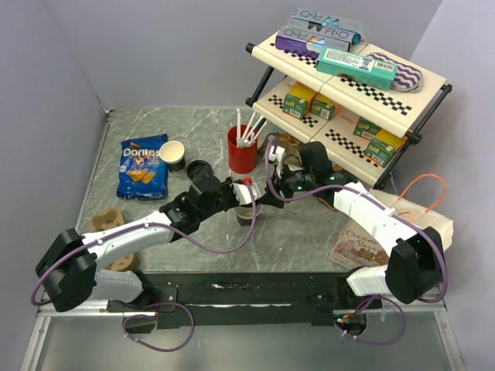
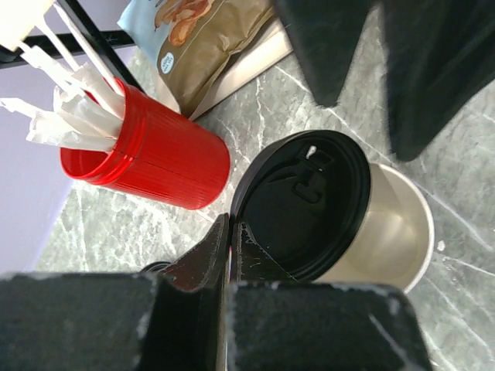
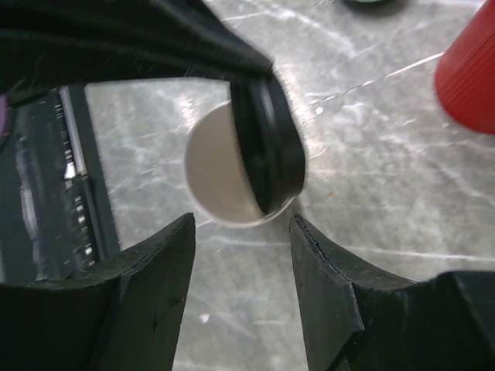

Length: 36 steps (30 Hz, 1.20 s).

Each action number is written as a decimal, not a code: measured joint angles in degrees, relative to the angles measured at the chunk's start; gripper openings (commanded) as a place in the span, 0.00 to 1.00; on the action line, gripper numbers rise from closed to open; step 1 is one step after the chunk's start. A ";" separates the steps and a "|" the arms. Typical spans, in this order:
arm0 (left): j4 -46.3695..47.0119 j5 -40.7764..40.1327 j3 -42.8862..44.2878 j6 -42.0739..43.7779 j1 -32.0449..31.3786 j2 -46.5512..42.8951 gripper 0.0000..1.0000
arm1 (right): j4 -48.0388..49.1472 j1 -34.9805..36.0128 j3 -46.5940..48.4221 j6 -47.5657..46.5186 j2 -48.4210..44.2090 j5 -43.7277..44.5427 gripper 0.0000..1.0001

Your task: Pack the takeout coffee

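The takeout coffee cup (image 1: pixel 246 217) stands on the marble table between my two grippers; from above its cream inside (image 3: pixel 213 179) shows. A round black lid (image 2: pixel 302 202) hangs tilted over the cup's mouth (image 2: pixel 398 232) and covers part of it. My left gripper (image 2: pixel 230 226) is shut on the lid's rim. From the right wrist the lid (image 3: pixel 272 151) appears edge-on, slanting across the cup. My right gripper (image 3: pixel 241 232) stands open just beside the cup, with nothing between its fingers (image 3: pixel 158 263). In the top view it (image 1: pixel 267 185) is to the right of the cup.
A red cup (image 1: pixel 241 151) with white straws stands just behind the coffee. A second paper cup (image 1: pixel 172 154) and a loose black lid (image 1: pixel 199 168) sit near a Doritos bag (image 1: pixel 142 167). A two-tier rack (image 1: pixel 402 116) of boxes fills the back right. A brown cardboard carrier (image 1: pixel 107 220) lies at the left.
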 measured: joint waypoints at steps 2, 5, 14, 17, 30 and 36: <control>-0.13 0.26 0.04 -0.59 0.00 0.00 0.01 | 1.79 0.98 0.00 0.44 0.33 1.97 0.58; -1.14 0.37 0.04 -1.36 0.02 0.00 0.01 | 3.82 2.08 0.00 1.14 0.72 4.59 0.58; -2.62 1.03 0.70 -3.08 0.39 0.00 0.01 | 7.28 3.10 0.00 2.75 2.97 7.80 0.42; -2.58 1.18 1.25 -3.78 0.55 0.00 0.01 | 7.89 3.39 0.00 2.99 3.32 8.63 0.34; -3.87 1.20 2.27 -6.25 1.07 0.57 0.39 | 9.40 3.65 0.04 3.23 4.74 11.17 0.00; -7.65 1.22 4.83 -9.33 1.42 0.46 0.81 | 10.08 3.78 0.07 3.13 4.83 12.44 0.00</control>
